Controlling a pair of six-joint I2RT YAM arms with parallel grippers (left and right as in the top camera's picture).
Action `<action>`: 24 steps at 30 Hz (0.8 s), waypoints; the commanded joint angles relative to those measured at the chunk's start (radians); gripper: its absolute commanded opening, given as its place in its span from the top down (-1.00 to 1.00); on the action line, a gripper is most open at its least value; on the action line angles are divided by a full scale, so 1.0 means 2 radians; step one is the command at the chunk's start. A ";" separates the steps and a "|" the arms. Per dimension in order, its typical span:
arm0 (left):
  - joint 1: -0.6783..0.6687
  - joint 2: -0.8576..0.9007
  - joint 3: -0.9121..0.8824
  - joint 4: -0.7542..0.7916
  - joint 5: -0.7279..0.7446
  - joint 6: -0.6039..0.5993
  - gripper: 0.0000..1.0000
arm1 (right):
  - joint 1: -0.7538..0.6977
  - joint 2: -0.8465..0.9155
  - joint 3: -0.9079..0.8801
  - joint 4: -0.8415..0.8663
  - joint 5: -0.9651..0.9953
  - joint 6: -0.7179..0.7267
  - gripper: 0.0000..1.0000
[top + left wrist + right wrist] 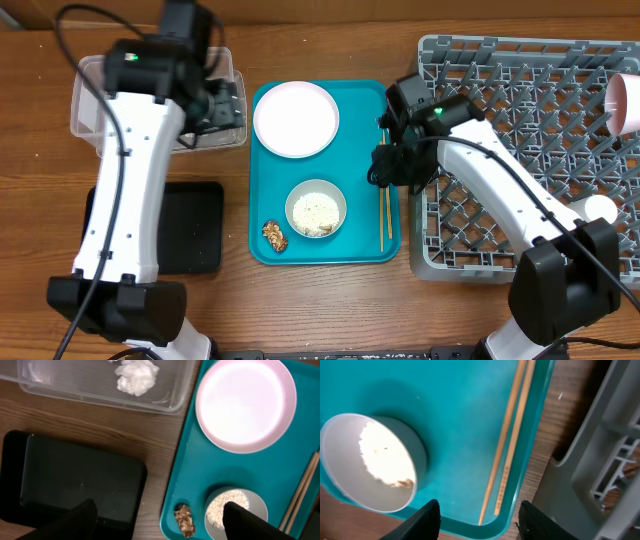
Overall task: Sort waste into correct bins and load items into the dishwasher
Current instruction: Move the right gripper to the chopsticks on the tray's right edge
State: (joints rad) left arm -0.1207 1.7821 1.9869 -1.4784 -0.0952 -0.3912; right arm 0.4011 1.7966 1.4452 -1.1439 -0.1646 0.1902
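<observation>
The right gripper point(480, 510) is open and empty. The two chopsticks point(503, 435) lie right under it, pointing top to bottom along the teal tray's point(360, 243) right edge. The left gripper point(159, 505), upper left, is open and farther away. One plate point(296, 119), one rice bowl point(316, 208), one brown lump point(275, 235).

Overhead looks straight down on the whole surface point(330, 300). The left wrist views from high at ten o'clock, the right wrist close at three o'clock. All share the rice bowl point(316, 208).
</observation>
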 commanded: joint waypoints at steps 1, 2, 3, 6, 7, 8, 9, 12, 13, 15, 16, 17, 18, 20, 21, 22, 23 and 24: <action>0.014 -0.008 0.006 -0.001 0.034 -0.008 -0.64 | 0.003 0.001 -0.038 0.018 0.007 0.012 -0.05; 0.014 -0.008 0.006 0.001 0.033 -0.008 -0.64 | 0.005 0.001 -0.051 0.027 0.007 0.012 -0.05; 0.014 -0.008 0.006 0.002 0.033 -0.008 -0.65 | 0.007 0.003 -0.058 0.033 0.007 0.012 -0.05; 0.014 -0.008 0.006 0.004 0.033 -0.008 -0.65 | 0.012 0.013 -0.061 0.039 0.014 0.013 -0.03; 0.014 -0.008 0.006 0.004 0.033 -0.008 -0.65 | 0.015 0.018 -0.061 0.041 0.023 0.018 -0.02; 0.014 -0.008 0.006 0.004 0.033 -0.008 -0.65 | 0.020 0.029 -0.061 0.045 0.047 0.026 -0.01; 0.014 -0.008 0.006 0.004 0.033 -0.008 -0.65 | 0.022 0.034 -0.061 0.047 0.052 0.026 -0.01; 0.014 -0.008 0.006 0.005 0.033 -0.006 -0.65 | 0.029 0.054 -0.061 0.064 0.072 0.043 -0.01; 0.014 -0.008 0.006 0.005 0.033 -0.006 -0.65 | 0.029 0.058 -0.061 0.069 0.072 0.049 -0.01; 0.014 -0.009 0.006 0.006 0.033 -0.006 -0.65 | 0.031 0.071 -0.061 0.074 0.065 0.053 -0.01; 0.014 -0.008 0.006 0.006 0.033 -0.006 -0.65 | 0.033 0.073 -0.061 0.076 0.065 0.054 0.00; 0.014 -0.008 0.006 0.007 0.033 -0.006 -0.65 | 0.035 0.074 -0.061 0.080 0.065 0.054 0.00; 0.014 -0.008 0.006 0.007 0.033 -0.006 -0.66 | 0.038 0.074 -0.061 0.086 0.065 0.059 0.00; 0.014 -0.008 0.006 0.007 0.033 -0.006 -0.65 | 0.044 0.075 -0.061 0.099 0.065 0.067 0.05; 0.014 -0.008 0.006 0.007 0.033 -0.006 -0.65 | 0.047 0.076 -0.061 0.102 0.065 0.067 0.06; 0.014 -0.008 0.006 0.006 0.033 -0.006 -0.65 | 0.048 0.079 -0.061 0.102 0.065 0.068 0.05; 0.014 -0.009 0.006 0.006 0.033 -0.006 -0.65 | 0.049 0.081 -0.061 0.102 0.065 0.071 0.05; 0.014 -0.008 0.006 0.006 0.033 -0.006 -0.65 | 0.049 0.086 -0.061 0.102 0.065 0.077 0.06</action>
State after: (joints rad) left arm -0.0898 1.7821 1.9869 -1.4696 -0.0368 -0.3912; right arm 0.4927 1.9450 1.3254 -0.9428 -0.0441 0.3141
